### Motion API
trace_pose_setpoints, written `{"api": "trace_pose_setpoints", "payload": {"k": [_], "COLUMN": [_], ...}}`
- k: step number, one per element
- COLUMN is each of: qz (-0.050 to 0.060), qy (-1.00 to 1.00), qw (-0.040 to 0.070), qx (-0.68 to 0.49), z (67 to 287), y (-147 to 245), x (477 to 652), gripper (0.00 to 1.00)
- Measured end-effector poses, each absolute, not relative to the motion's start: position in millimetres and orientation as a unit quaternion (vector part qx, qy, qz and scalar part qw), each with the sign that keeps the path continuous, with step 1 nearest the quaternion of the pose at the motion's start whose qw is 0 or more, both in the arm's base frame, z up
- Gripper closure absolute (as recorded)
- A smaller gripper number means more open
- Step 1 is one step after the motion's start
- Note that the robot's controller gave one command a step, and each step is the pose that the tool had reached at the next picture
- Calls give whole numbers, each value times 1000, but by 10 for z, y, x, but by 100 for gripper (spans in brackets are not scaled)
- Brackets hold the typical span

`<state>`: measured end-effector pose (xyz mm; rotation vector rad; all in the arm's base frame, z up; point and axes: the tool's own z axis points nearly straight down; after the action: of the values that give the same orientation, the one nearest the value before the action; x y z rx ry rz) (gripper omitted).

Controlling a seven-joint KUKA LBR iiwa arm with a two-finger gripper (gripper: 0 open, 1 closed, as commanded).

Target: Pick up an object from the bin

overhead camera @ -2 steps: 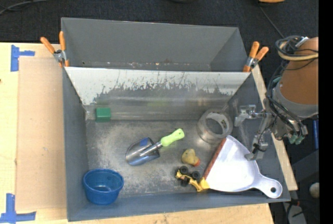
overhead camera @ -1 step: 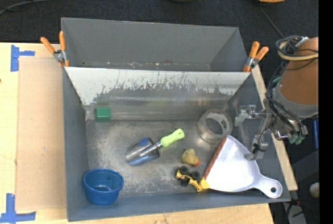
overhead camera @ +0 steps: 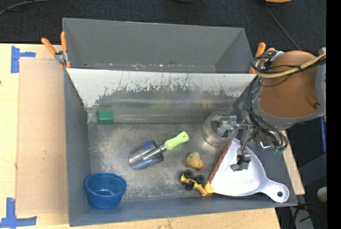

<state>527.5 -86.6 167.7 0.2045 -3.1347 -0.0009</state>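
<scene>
You see the arm, with its orange cover (overhead camera: 287, 89), coming in from the right side of the frame and reaching down into the lower right part of the grey bin (overhead camera: 160, 47). The tool (overhead camera: 241, 162) is low over a white dustpan (overhead camera: 250, 181), which lies in the lower right corner of the bin with its small tab pointing to the lower right. The dark tip of the tool appears against the white surface of the dustpan, but you cannot tell whether it touches it. You also cannot tell if the tool is spread or pressed together, because cables and the wrist hide it partly.

Along the left edge of the dustpan lies a reddish strip (overhead camera: 218, 163), tilted. Just above it, at the foot of the back slope, there is a clear round cup (overhead camera: 212, 135). To the left of the dustpan you find a small yellowish lump (overhead camera: 194, 159) and, below it, a small black and yellow thing (overhead camera: 193, 181).

Further left, near the middle of the floor, lies a metal scoop with a green handle (overhead camera: 154, 150). A blue cup (overhead camera: 105, 189) stands in the lower left corner, and a green block (overhead camera: 105, 116) rests at the upper left of the floor.
</scene>
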Motion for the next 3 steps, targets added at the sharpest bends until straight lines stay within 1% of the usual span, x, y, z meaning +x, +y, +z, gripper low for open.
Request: {"api": "trace_pose_setpoints", "payload": {"k": [1, 2, 3], "qz": [1, 0, 0], "qy": [-990, -986, -977], "qw": [-3, -3, -1], "qx": [139, 170, 213], "z": [1509, 903, 767], "y": [-547, -173, -55], "x": [5497, 6124, 5865], "gripper": [0, 0, 0]}}
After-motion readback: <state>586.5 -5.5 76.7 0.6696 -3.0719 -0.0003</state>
